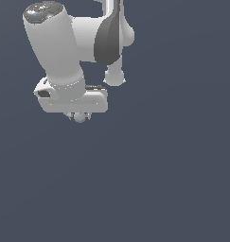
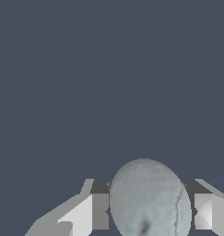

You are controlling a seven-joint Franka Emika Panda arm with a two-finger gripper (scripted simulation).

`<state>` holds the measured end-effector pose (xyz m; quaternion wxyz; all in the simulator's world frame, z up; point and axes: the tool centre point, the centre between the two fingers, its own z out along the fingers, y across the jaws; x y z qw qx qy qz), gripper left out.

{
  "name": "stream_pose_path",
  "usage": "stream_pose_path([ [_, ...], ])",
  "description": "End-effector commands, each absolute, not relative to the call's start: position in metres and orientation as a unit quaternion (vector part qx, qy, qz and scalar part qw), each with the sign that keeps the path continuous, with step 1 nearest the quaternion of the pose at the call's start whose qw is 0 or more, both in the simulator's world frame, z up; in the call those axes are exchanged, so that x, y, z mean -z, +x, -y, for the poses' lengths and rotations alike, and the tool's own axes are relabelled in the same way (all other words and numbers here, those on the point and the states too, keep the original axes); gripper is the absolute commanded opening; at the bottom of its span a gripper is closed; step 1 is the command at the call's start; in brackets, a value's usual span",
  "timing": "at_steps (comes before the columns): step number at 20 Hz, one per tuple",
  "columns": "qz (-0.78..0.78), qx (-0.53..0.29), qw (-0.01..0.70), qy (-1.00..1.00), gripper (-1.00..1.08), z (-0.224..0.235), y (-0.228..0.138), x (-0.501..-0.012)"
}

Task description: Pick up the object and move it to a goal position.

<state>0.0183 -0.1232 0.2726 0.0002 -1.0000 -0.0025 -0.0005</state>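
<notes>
One ball [image 2: 150, 200] sits between the gripper [image 1: 80, 116] fingers [image 2: 100, 209], jaws clamped on it from both sides, so it looks pinched for carrying. Nothing else near the jaws: open floor [image 1: 159, 179] all round, no edges in view. Goal marker not visible.

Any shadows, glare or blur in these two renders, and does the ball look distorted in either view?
Exterior view: flat even light, no cast shadows on the plain dark ground, soft highlights on the arm; the ball is tiny and coarse under the gripper. Wrist view: sharp, no glare; the ball looms large between the fingers, stretched to an oval and cut by the frame edge.
</notes>
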Motion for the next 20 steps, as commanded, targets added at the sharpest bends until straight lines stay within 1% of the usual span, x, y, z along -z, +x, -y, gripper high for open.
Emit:
stream_pose_path([
  [1, 0.003, 0.0, 0.0, -1.0, -1.0, 0.133, 0.018, -0.3],
  [6, 0.003, 0.0, 0.0, -1.0, -1.0, 0.151, 0.02, -0.348],
  [10, 0.003, 0.0, 0.0, -1.0, -1.0, 0.161, 0.022, -0.376],
  [15, 0.003, 0.0, 0.0, -1.0, -1.0, 0.169, 0.024, -0.399],
  [20, 0.003, 0.0, 0.0, -1.0, -1.0, 0.174, 0.025, -0.411],
])
